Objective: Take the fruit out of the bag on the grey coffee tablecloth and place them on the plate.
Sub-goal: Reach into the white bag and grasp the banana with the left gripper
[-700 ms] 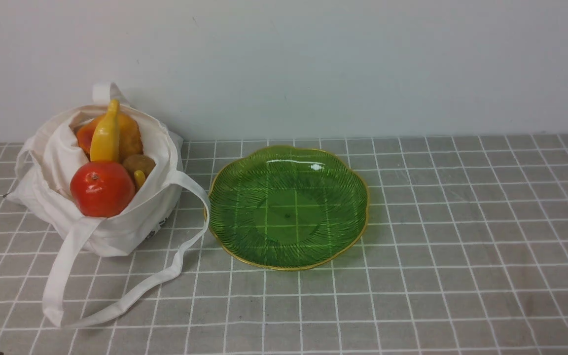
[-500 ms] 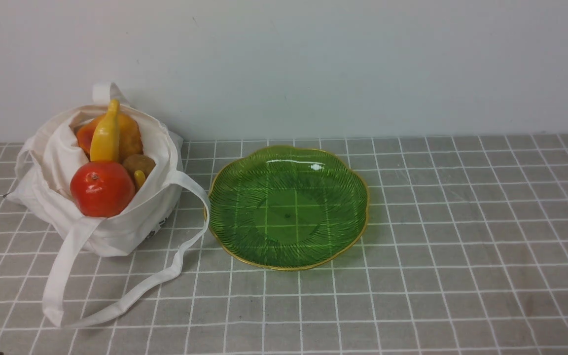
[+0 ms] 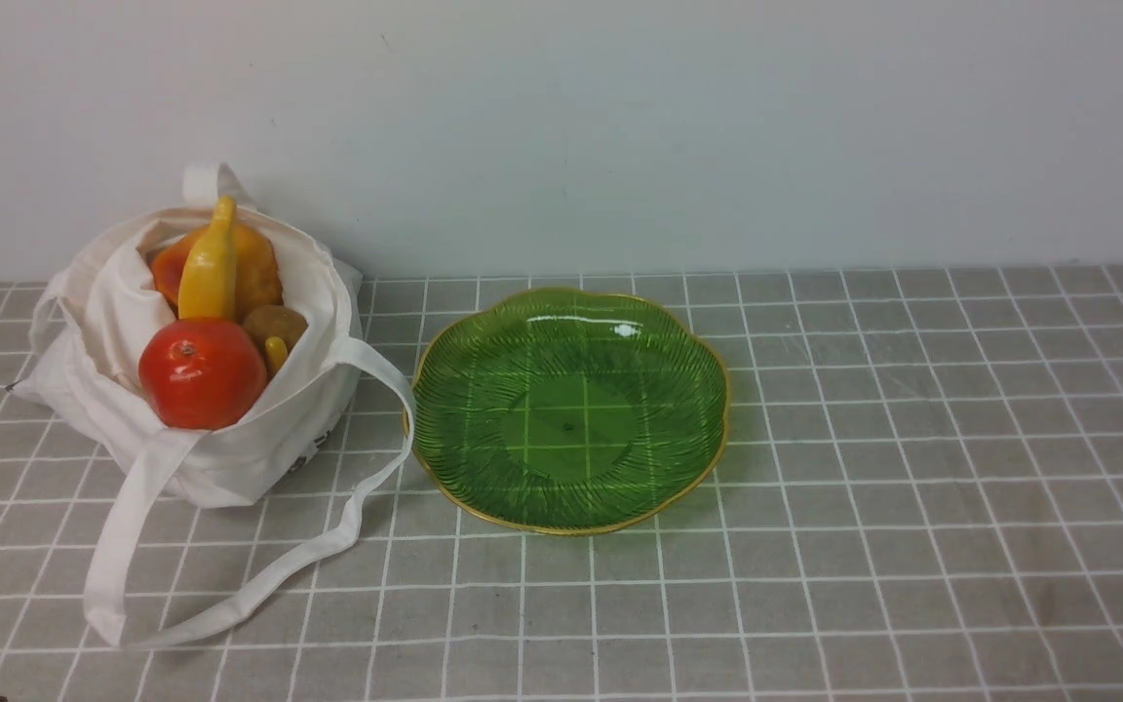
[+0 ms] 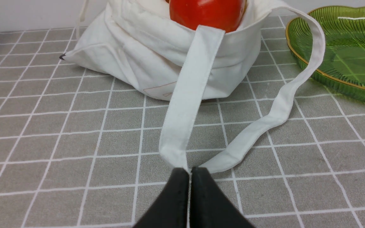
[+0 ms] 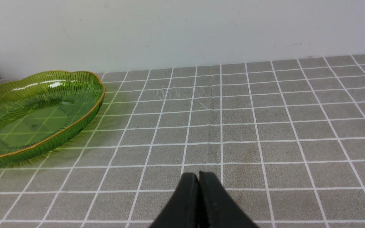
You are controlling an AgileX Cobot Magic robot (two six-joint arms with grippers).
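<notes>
Fruit [image 3: 211,302], at least five glossy toy pieces, fills the soft off-white cloth tote bag [image 3: 259,439] at the front view's left. A round red one [image 3: 201,373] sits nearest the mouth, with a curved yellow banana [image 3: 209,258], an orange-yellow one [image 3: 257,273] and a small brown kiwi [image 3: 274,325] behind. The translucent green gold-rimmed plate [image 3: 571,429] lies empty just beside it on the grey checked tablecloth [image 3: 912,439].

Left wrist view: the left gripper [image 4: 189,171] has its fingers pressed together on nothing, tips lined up with the bag's flat strap [image 4: 188,104]. It should open wide first, clear the strap, and take the red fruit from above.

Right wrist view: the right gripper [image 5: 198,175], likewise closed and empty, hangs over bare cloth.
</notes>
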